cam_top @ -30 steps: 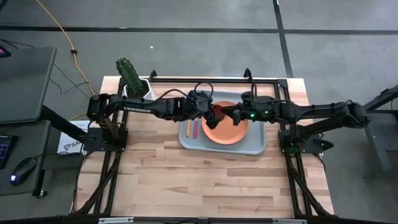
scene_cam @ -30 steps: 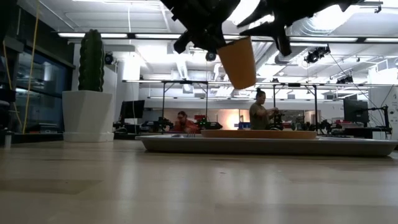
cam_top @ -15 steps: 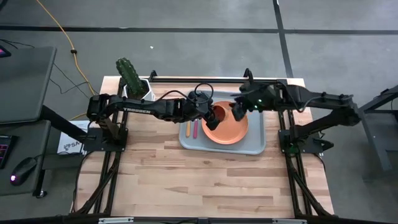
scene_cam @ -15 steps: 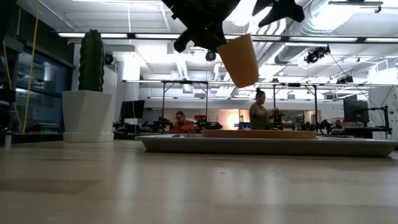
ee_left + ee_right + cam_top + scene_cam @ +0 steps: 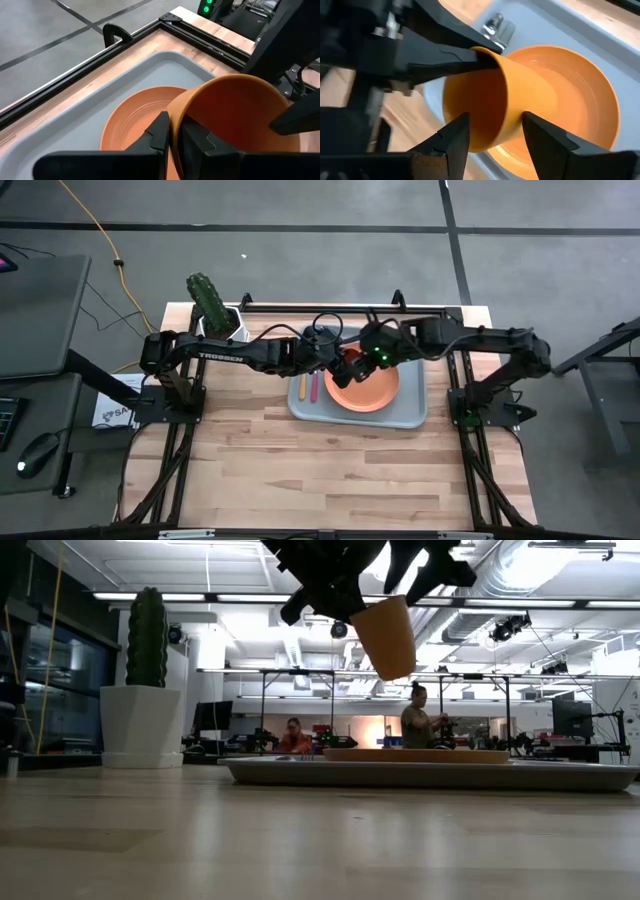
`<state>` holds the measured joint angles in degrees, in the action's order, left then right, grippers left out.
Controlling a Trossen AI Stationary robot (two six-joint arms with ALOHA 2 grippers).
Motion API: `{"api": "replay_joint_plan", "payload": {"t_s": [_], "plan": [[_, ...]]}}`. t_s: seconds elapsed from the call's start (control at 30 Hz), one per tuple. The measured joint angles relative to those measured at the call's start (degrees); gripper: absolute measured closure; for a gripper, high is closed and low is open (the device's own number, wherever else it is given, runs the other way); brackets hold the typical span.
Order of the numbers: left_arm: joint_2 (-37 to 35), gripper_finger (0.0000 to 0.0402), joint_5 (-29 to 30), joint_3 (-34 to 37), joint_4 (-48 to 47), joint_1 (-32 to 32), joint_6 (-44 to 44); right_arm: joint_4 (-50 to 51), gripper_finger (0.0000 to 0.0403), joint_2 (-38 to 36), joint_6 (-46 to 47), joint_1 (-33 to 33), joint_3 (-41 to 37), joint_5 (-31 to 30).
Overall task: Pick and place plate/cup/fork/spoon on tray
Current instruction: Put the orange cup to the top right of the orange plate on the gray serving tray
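Observation:
The small orange cup (image 5: 351, 366) hangs in the air over the near-left part of the orange plate (image 5: 368, 388), which lies in the grey-blue tray (image 5: 412, 415). My left gripper (image 5: 340, 362) is shut on the cup. My right gripper (image 5: 366, 362) is open, and its two fingers (image 5: 454, 142) stand on either side of the cup (image 5: 487, 100). The pink-handled fork (image 5: 312, 388) and the orange-handled spoon (image 5: 302, 388) lie side by side on the tray's left part. My left gripper holds the cup by its rim (image 5: 176, 114), with one finger inside the cup and one outside. The fingers come slanting down from the table's left. The cup (image 5: 384, 636) hangs tilted and clear of the plate and tray.
A white faceted pot with a cactus (image 5: 214, 308) stands at the table's far left. A black frame rail (image 5: 150, 35) runs along the far edge behind the tray. Bare wood table (image 5: 320, 470) lies in front of the tray.
My right gripper has drawn up and away from the cup toward the far right, turned, and come back to the cup, so that its open fingers now stand astride it. My left gripper keeps the cup in the air over the plate.

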<state>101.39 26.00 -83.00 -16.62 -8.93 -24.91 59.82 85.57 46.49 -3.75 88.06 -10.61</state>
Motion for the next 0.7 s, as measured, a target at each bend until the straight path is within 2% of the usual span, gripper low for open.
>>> {"api": "replay_joint_plan", "payload": {"t_s": [0.3, 0.4, 0.53, 0.7], "plan": [[0.10, 0.0383, -0.07, 0.04, 0.12, 0.02, -0.42, 3.45, 0.0229, 2.93, 1.92, 0.04, 0.28, -2.01], [0.14, 0.0383, -0.10, 0.09, 0.17, 0.01, -0.44, 3.97, 0.0240, 2.94, 2.52, 0.05, 0.28, -3.51], [0.14, 0.0383, -0.09, 0.09, 0.61, 0.00, -0.57, 4.12, 0.0290, 2.75, 3.04, 0.07, 0.28, -4.46], [0.19, 0.0381, -0.13, 0.15, 0.87, 0.00, -0.83, 4.32, 0.0382, 2.75, 3.24, 0.04, 0.28, -5.66]]}}
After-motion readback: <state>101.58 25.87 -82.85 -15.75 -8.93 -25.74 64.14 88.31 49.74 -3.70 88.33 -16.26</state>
